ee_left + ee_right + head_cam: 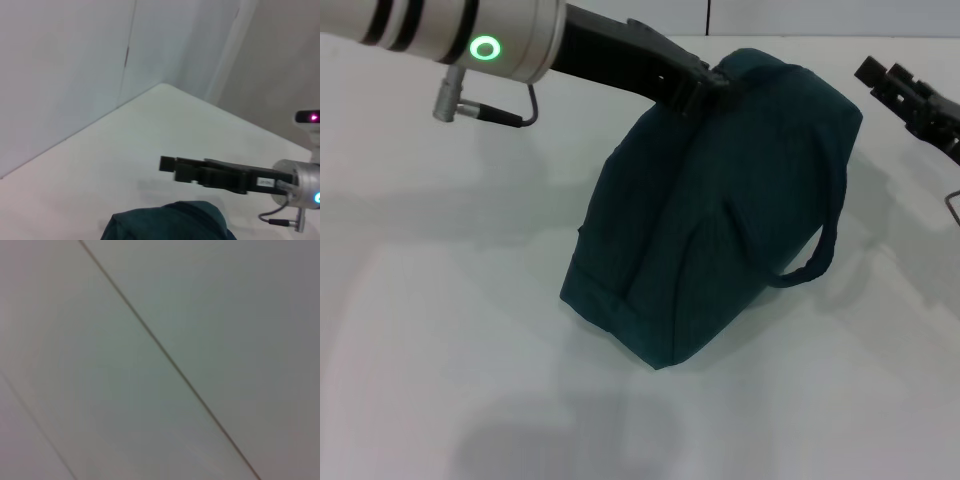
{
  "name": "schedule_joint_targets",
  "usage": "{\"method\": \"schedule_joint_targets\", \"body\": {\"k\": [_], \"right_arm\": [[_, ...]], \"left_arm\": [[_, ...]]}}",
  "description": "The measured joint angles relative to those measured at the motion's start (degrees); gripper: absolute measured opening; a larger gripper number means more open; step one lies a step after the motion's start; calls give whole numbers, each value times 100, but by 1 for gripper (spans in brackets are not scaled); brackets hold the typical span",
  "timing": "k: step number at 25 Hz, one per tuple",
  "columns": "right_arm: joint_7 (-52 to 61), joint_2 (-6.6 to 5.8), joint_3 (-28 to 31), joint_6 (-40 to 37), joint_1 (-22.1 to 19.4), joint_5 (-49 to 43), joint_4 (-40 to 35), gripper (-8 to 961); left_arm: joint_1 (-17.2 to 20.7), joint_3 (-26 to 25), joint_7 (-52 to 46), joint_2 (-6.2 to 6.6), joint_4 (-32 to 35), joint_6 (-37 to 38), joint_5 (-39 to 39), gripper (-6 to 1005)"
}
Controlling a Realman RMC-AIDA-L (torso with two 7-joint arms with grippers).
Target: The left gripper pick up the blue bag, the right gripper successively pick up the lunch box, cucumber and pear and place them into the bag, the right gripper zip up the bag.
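The blue bag (710, 210) sits on the white table (440, 330), its base on the surface nearest the robot and its body leaning up and away, closed along the top. One loop handle (815, 255) hangs off its right side, drooping toward the table. Higher and farther back, the left gripper (705, 85) reaches in from the left on its black arm and silver wrist with a green light — its fingers are clamped on the bag's top edge, holding that end up. From the left wrist camera only the top of the bag (170, 222) shows. Well off to the right, beyond the bag and clear of it, the right gripper (880, 75) hangs above the table — whether its fingers are spread or pressed together, I cannot tell. The right wrist camera shows only a pale wall.
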Motion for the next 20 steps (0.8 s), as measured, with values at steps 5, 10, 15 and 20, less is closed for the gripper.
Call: {"method": "schedule_joint_targets", "body": {"k": [5, 10, 15, 20], "right_arm": [[-406, -29, 75, -545, -338, -20, -288, 761], [-648, -110, 141, -1058, -475, -65, -348, 868], [-981, -347, 137, -2011, -539, -711, -544, 867], [-984, -741, 143, -2845, -584, -1967, -1085, 867]], "left_arm": [[203, -150, 269, -2, -28, -94, -345, 145], [436, -337, 773, -1, -117, -280, -788, 221], [665, -855, 1535, 22, -531, 7, -1676, 389], [1178, -1216, 3113, 20, -1033, 799, -2764, 588]]}}
